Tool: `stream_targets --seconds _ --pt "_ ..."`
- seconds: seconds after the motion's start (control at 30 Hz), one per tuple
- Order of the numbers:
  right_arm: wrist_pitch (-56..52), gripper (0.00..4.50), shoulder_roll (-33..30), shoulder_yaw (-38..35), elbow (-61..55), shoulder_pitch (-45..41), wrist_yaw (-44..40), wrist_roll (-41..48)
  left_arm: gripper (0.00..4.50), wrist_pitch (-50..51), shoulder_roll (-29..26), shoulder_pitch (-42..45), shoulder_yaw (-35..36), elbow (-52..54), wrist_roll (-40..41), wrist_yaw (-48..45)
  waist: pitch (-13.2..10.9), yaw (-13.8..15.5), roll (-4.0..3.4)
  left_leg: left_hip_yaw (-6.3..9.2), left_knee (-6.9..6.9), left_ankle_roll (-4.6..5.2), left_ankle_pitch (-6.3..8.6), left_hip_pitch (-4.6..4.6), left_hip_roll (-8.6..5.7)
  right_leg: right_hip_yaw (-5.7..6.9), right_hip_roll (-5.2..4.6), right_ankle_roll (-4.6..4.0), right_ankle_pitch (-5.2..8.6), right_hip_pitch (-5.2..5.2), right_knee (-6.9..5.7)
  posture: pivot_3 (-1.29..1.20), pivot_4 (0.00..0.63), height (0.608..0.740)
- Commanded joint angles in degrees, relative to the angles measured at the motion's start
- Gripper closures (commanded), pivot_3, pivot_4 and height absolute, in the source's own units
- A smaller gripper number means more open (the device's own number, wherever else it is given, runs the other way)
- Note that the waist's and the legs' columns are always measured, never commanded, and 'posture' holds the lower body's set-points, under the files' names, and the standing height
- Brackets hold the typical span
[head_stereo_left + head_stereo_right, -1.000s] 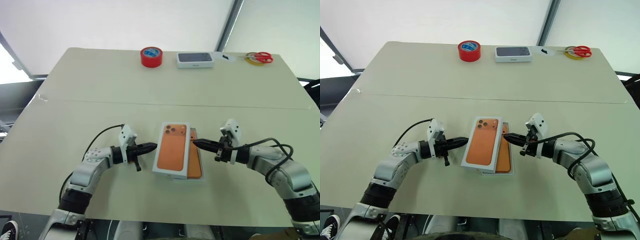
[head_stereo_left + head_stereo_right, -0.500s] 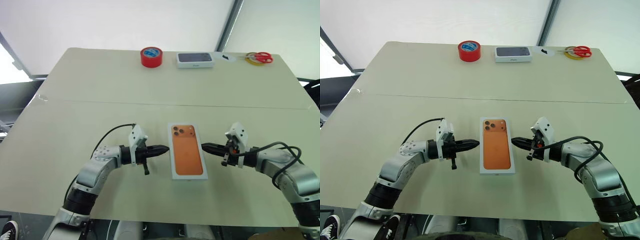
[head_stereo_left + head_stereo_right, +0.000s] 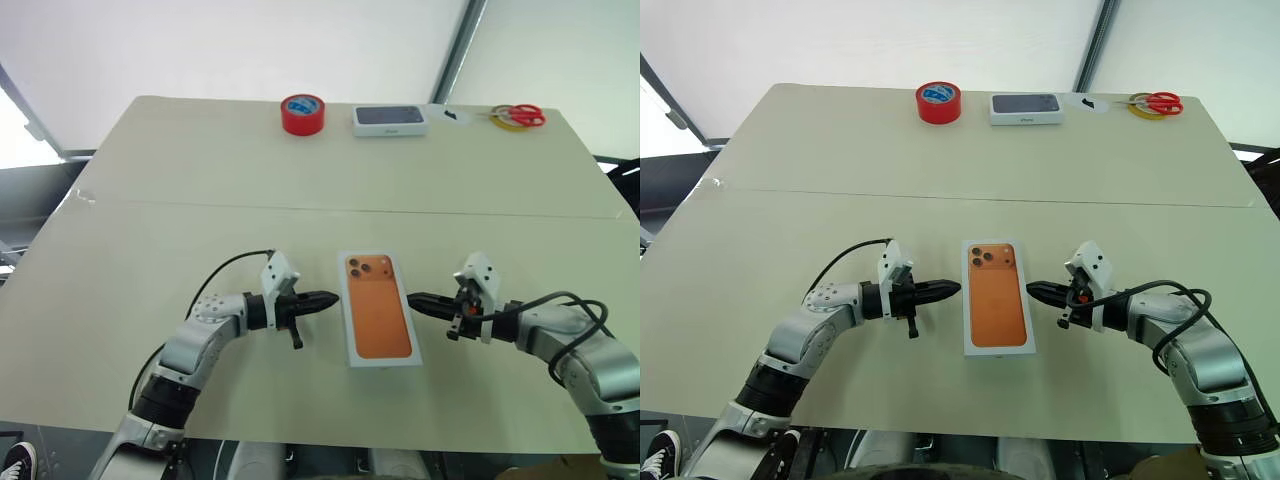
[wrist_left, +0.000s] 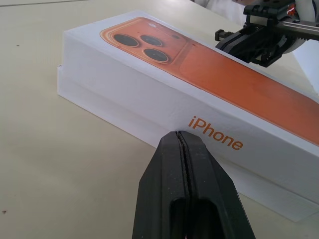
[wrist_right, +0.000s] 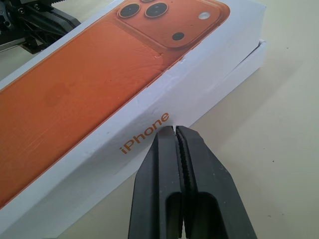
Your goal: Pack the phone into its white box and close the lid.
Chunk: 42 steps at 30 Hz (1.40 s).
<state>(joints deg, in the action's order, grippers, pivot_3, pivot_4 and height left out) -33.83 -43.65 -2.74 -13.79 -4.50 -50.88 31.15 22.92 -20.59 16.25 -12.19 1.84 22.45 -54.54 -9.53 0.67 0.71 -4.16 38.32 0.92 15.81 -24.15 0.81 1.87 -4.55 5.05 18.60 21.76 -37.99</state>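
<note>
2 pincers, both pressed together, nothing pinched. My left pincer points at the left long side of the lid, my right pincer at the right long side. Tips sit very close to the lid walls; in the wrist views the left tip looks right at the wall by the orange "iPhone" lettering, the right tip likewise, but I can't tell if either truly touches.

Lid is on the white box, orange phone picture face up, camera end away from me. Not fully seated: a strip of the base shows under the lid edge in both wrist views, and it sticks out past the lid at the camera-end corner. From the head views the base is almost entirely covered, just a thin white rim around the lid.

Phone itself: hidden, can't see it, the lid covers whatever is inside.

Stack lies near the front middle of the worktop, between my 2 pincers, slightly skewed.

Far edge of the worktop: red tape roll, white box with dark top, small white item with a dark mark too small to identify, red-handled scissors lying on a yellowish ring.
</note>
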Motion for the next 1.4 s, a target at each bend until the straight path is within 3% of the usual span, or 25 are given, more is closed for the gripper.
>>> stream_targets --seconds 0.03,0.7,1.07,1.27,1.4 --pt "0.97 4.43 0.85 -0.24 -0.44 -1.5 0.01 -0.56 4.5 -1.6 0.49 0.33 0.61 0.36 -0.39 0.47 0.0 0.03 0.0 0.0 0.0 0.0 0.0 0.0 0.0 0.0 0.0 0.0 0.0 0.0 0.0 0.0 0.15 0.73" --pt "1.01 4.43 2.59 1.73 2.31 -6.23 0.96 -5.56 4.5 -1.07 5.55 4.47 1.9 -3.98 -1.47 4.86 0.0 0.04 0.01 -0.01 0.04 -0.25 -0.14 0.02 -0.01 0.0 0.02 0.0 0.0 -0.03 -0.03 0.0 0.15 0.73" --pt "3.12 4.43 3.82 2.65 5.72 -8.22 1.83 -9.46 4.5 -0.69 5.71 4.74 2.11 -4.46 -2.04 5.49 0.0 0.02 0.01 -0.01 0.05 -0.34 -0.2 0.02 -0.02 0.01 0.03 0.0 0.0 -0.02 -0.07 0.0 0.15 0.73" --pt "7.05 4.43 4.1 5.36 9.67 -10.25 4.25 -15.92 4.5 -1.34 5.47 4.14 2.22 -4.71 -2.96 7.05 0.0 0.08 0.01 -0.01 0.06 -0.35 -0.21 0.02 -0.02 0.01 0.03 0.0 0.0 -0.02 -0.08 0.0 0.15 0.73" --pt "13.01 4.43 7.26 -1.39 14.4 -14.74 8.56 -14.27 4.5 -5.55 6.08 5.82 4.34 -6.28 -6.29 12.57 0.0 -0.03 0.01 -0.03 0.08 -0.38 -0.22 0.04 -0.02 0.0 0.04 0.01 0.0 -0.02 -0.1 0.0 0.15 0.73"
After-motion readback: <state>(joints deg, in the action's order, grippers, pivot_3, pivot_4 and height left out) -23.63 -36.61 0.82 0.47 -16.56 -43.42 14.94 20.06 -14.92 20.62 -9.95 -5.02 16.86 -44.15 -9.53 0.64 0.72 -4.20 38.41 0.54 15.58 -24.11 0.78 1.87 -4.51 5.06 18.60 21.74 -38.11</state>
